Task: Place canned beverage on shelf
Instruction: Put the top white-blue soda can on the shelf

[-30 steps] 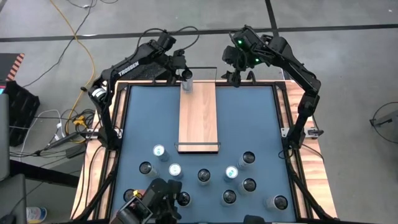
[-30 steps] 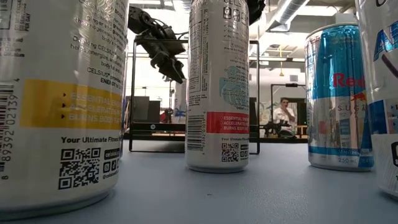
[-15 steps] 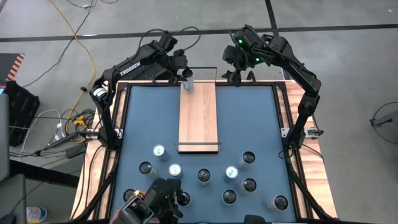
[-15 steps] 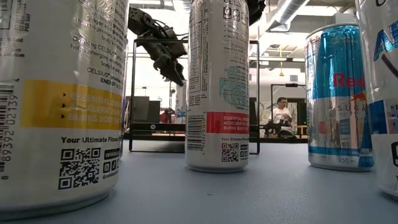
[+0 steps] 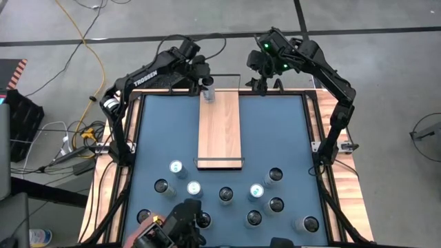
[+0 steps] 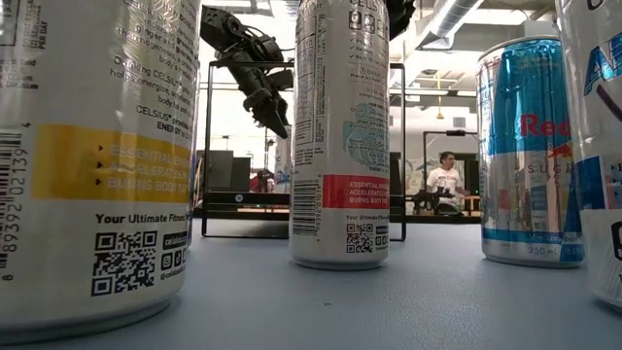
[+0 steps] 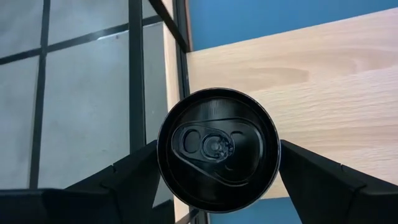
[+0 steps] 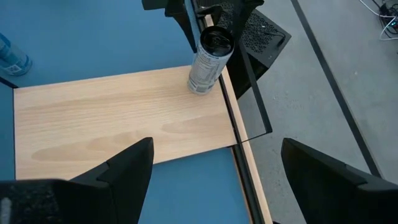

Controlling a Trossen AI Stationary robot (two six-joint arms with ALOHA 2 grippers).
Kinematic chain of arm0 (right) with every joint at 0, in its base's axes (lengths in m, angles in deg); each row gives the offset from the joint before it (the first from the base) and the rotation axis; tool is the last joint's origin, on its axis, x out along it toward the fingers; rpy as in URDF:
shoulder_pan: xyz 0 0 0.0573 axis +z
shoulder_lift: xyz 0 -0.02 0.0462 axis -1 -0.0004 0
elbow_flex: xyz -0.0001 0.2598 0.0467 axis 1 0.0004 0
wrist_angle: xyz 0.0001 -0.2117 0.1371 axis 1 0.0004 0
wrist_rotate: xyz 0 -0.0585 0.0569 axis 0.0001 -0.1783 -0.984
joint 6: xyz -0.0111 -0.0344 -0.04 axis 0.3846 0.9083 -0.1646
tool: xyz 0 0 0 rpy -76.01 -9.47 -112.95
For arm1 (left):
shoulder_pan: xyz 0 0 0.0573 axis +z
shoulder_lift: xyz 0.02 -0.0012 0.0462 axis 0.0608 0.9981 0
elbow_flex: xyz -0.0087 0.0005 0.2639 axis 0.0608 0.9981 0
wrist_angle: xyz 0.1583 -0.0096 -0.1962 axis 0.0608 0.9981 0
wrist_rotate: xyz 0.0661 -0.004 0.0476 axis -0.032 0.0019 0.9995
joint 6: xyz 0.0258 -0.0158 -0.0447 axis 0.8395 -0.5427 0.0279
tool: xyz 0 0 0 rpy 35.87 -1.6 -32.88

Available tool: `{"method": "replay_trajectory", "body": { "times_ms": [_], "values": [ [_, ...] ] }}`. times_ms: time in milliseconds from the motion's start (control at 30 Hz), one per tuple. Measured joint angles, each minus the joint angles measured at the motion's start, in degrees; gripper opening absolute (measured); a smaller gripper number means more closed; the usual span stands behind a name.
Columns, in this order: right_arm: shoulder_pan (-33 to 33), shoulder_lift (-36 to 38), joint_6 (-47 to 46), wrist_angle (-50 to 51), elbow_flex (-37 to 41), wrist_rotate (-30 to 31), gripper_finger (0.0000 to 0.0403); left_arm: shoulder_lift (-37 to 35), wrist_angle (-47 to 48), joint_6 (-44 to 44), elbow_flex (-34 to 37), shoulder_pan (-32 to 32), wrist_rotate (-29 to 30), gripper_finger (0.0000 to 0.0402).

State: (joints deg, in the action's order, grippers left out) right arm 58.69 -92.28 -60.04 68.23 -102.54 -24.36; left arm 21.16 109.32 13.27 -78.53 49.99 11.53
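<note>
A can with a dark top stands upright on its base at the far left corner of the light-wood shelf. It also shows in the high view and the right wrist view. My left gripper is open just above the can, pointing down, with one finger on either side of the can's top and not holding it. My right gripper is open and empty, above the table's far edge to the right of the shelf.
Several cans stand on the blue table near its near edge, and they loom large in the low view. Thin black rails close the shelf's short ends. A person sits in the room beyond.
My left gripper has stayed about where it was above the can. The can stays upright on the shelf where it was.
</note>
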Motion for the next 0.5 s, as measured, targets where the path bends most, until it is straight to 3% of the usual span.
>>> {"method": "replay_trajectory", "body": {
  "times_ms": [500],
  "values": [
    [-1.5, 0.0, 0.2, -4.5, 0.0, -4.4, 0.0337, -3.5, 0.4, -3.7, -0.1, -0.8, 1.7, 0.0291]
  ]
}}
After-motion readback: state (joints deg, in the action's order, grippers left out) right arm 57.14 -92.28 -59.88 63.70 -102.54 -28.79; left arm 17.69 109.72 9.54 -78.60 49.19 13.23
